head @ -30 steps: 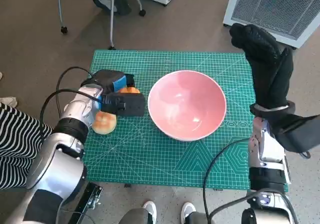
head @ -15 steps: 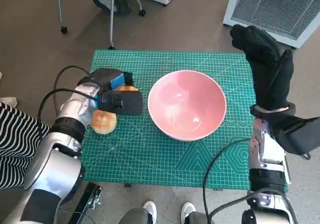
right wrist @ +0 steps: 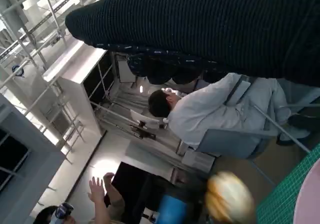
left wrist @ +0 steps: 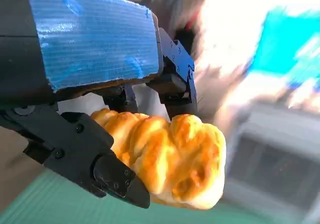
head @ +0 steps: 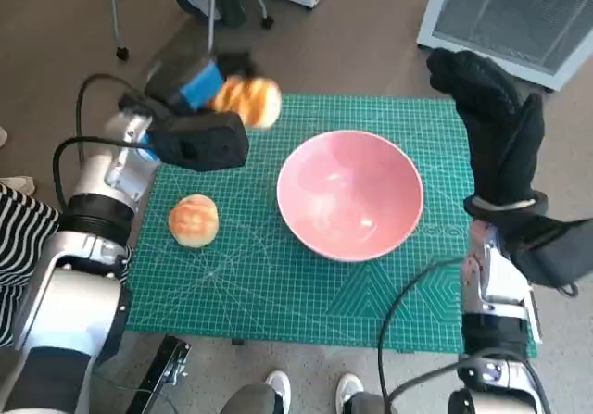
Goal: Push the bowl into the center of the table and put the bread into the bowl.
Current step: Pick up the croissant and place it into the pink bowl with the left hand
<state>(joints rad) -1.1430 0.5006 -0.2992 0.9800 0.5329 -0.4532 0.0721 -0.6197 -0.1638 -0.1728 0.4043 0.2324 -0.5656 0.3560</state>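
A pink bowl [head: 349, 193] stands near the middle of the green cutting mat [head: 278, 284]. My left hand [head: 195, 85] is raised above the mat's far left corner and grips a golden twisted bread [head: 248, 102]; the left wrist view shows that bread [left wrist: 170, 159] pinched between black fingers [left wrist: 117, 176]. The right wrist view catches the same bread [right wrist: 229, 199] as a blur. A second round bun [head: 194, 219] lies on the mat left of the bowl. My gloved right hand [head: 491, 118] is held upright beyond the mat's right edge, holding nothing.
A white ventilated appliance [head: 519, 16] stands on the floor at the back right. Chair legs [head: 208, 6] are behind the table. A striped sleeve [head: 18, 238] shows at the left. In the right wrist view a person [right wrist: 210, 114] sits on a chair.
My left hand has lifted the twisted bread off the mat and carried it up and toward the far edge. The round bun stays on the mat. The right hand has not moved.
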